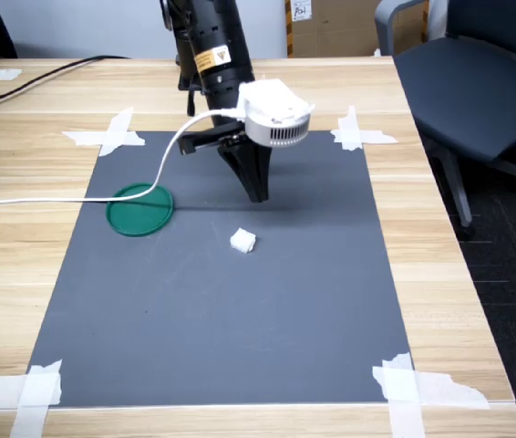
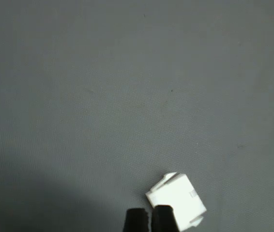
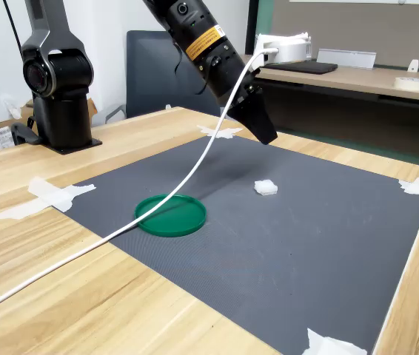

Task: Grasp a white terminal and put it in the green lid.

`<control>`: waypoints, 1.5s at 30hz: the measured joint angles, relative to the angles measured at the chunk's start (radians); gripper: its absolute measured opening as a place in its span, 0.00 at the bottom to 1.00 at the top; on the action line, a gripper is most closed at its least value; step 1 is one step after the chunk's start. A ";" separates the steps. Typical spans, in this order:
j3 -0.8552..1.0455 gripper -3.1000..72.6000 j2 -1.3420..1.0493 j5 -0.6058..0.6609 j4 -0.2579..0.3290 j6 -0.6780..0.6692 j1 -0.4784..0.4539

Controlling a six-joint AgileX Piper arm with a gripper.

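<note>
The white terminal (image 1: pixel 242 241) (image 3: pixel 266 187) lies on the dark grey mat, small and blocky. The green lid (image 1: pixel 139 209) (image 3: pixel 170 214) rests flat on the mat toward the first exterior view's left, holding nothing. My gripper (image 1: pixel 257 193) (image 3: pixel 269 137) hangs above the mat, behind the terminal in the first exterior view and clear of it. In the wrist view my gripper (image 2: pixel 149 218) has its black fingertips (image 2: pixel 136 220) nearly together, with the terminal (image 2: pixel 176 199) just beyond them. The jaws are shut on nothing.
A white cable (image 1: pixel 57 197) (image 3: pixel 121 229) trails from the wrist camera across the lid's edge and off the table. White tape strips (image 1: pixel 108 135) hold the mat's corners. My black robot base (image 3: pixel 55 81) stands on the wooden table. An office chair (image 1: pixel 477 82) stands beside the table.
</note>
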 joint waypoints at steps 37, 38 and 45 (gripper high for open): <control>-0.418 0.07 0.161 0.640 -0.736 0.299 -0.060; -0.436 0.10 0.165 0.658 -0.736 0.288 -0.068; -0.504 0.48 0.194 0.740 -0.736 0.159 -0.079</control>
